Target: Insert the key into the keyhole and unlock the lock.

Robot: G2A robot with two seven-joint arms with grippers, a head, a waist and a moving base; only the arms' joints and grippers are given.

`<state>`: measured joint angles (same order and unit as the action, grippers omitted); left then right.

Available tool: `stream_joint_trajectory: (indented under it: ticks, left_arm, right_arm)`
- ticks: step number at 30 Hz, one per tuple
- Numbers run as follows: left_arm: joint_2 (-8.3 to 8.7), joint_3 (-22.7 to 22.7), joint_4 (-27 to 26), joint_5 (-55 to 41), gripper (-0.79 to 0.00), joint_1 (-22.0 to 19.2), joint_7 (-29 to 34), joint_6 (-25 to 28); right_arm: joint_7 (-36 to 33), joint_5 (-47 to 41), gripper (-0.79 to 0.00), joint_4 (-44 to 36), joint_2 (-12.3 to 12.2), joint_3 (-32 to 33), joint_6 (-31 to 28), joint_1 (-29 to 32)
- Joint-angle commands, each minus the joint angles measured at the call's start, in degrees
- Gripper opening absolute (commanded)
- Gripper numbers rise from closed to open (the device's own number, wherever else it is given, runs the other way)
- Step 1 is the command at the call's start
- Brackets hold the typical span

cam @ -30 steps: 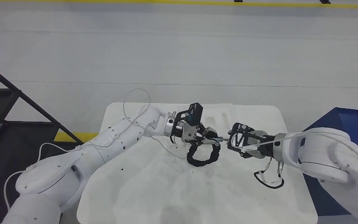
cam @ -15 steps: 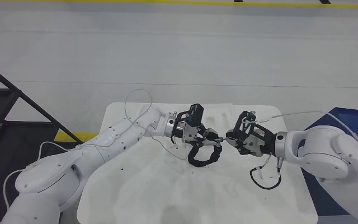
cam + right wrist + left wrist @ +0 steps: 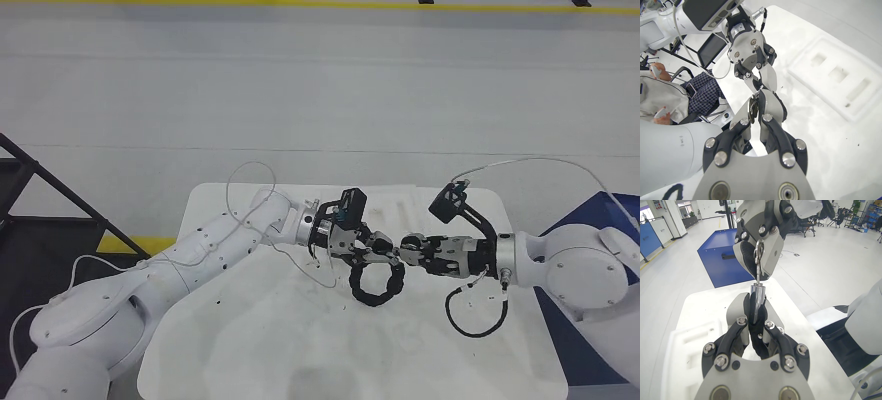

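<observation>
My left gripper (image 3: 374,246) is shut on the lock (image 3: 758,295), a chrome cylinder with a black cable loop (image 3: 378,286) hanging below it over the white table (image 3: 250,340). My right gripper (image 3: 409,243) faces it tip to tip and is shut on the key (image 3: 758,255). The key's blade enters the end of the cylinder, with its round head pinched between the right fingers (image 3: 770,102). In the right wrist view the key (image 3: 753,108) sits between the pads, and the left gripper (image 3: 758,85) meets it just beyond. Both grippers hover above the table's middle.
A white foam tray (image 3: 400,206) with rectangular recesses lies at the table's far edge behind the grippers. A thin black cable (image 3: 470,318) hangs in a loop under the right forearm. A blue platform (image 3: 728,256) stands on the floor past the table's right side.
The right wrist has rolled about the key's axis, swinging its camera up and over. The lock's cable loop has shifted slightly right and lower. Both grippers stay joined at the lock.
</observation>
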<state>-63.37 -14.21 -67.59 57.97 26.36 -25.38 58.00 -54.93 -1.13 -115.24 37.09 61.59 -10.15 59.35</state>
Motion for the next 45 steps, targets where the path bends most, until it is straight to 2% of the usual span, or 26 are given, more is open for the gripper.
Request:
stream_joint_trajectory:
  ticks: [1,9,10,11,12,13,17,21,25,29,32,34,35,37,40,43,44,45]
  left_arm:
    - [-0.04,-0.43,0.05,0.68,-0.785,0.21,0.13,0.0]
    - [-0.26,-2.5,-0.21,2.44,-0.785,1.59,1.5,0.0]
    - [-0.28,-2.82,-0.27,2.67,-0.785,1.78,1.72,0.0]
    - [-0.3,-3.21,-0.27,2.73,-0.785,2.05,1.8,-0.07]
    - [-0.31,-3.58,-0.32,2.83,-0.785,2.36,1.84,-0.15]
    - [-0.31,-3.97,-0.38,2.94,-0.785,2.69,1.81,-0.22]
    - [-0.17,-5.78,-0.22,3.03,-0.785,4.28,0.84,-0.74]
    - [0.09,-7.5,0.17,3.25,-0.785,5.92,-0.16,-0.29]
    - [0.31,-8.86,0.08,4.01,-0.785,7.14,-0.06,0.0]
    - [0.61,-10.4,-0.51,4.24,-0.785,8.03,-0.29,0.0]
    - [0.8,-11.71,-1.25,4.43,-0.785,8.64,-0.7,0.0]
    - [0.84,-12.54,-1.74,4.57,-0.785,9.07,-0.88,0.0]
    - [0.83,-12.87,-1.97,4.62,-0.785,9.29,-0.89,0.0]
    - [0.78,-13.33,-2.53,4.75,-0.785,9.63,-0.81,0.0]
    - [0.57,-13.6,-3.34,4.75,-0.785,9.86,-0.55,0.0]
    - [0.28,-13.7,-3.76,4.66,-0.785,9.84,-0.24,0.0]
    - [0.18,-13.71,-3.78,4.61,-0.785,9.83,-0.12,0.0]
    - [0.08,-13.74,-3.81,4.59,-0.785,9.77,-0.03,0.0]
  right_arm:
    - [0.07,-1.37,-0.785,0.15,0.14,0.1,0.65,0.03]
    - [0.11,-3.3,-0.785,-0.25,0.43,1.36,2.87,0.84]
    - [-0.05,-3.47,-0.727,-0.35,0.46,1.52,2.94,0.93]
    - [-0.06,-3.85,-0.489,-0.35,0.49,1.71,3.12,1.05]
    - [-0.39,-3.58,-0.182,-0.49,0.49,1.9,3.2,1.05]
    - [-0.65,-3.24,0.0,-0.69,0.49,2.11,3.2,1.04]
    - [-1.0,0.1,0.0,-1.13,0.32,3.54,1.61,1.3]
    - [0.24,5.43,0.0,-0.69,0.02,5.2,-6.31,2.81]
    - [3.7,7.37,0.0,1.7,-0.19,6.76,-10.84,6.1]
    - [3.92,13.88,0.0,0.56,-0.49,7.45,-17.17,8.34]
    - [6.31,17.87,0.0,1.08,-0.31,6.71,-20.07,9.69]
    - [8.86,20.31,-0.028,1.8,-0.08,6.08,-21.6,10.5]
    - [10.23,21.73,-0.006,2.11,0.05,5.76,-21.99,10.87]
    - [13.18,24.25,-0.012,2.52,0.37,5.01,-22.85,11.52]
    - [17.52,26.96,-0.058,3.48,0.92,3.81,-22.21,12.43]
    - [20.47,28.94,-0.172,4.06,1.46,2.65,-21.77,12.7]
    - [21.38,29.26,-0.305,4.22,1.64,2.27,-21.8,12.75]
    - [21.94,29.66,-0.4,4.38,1.8,1.92,-21.91,12.72]
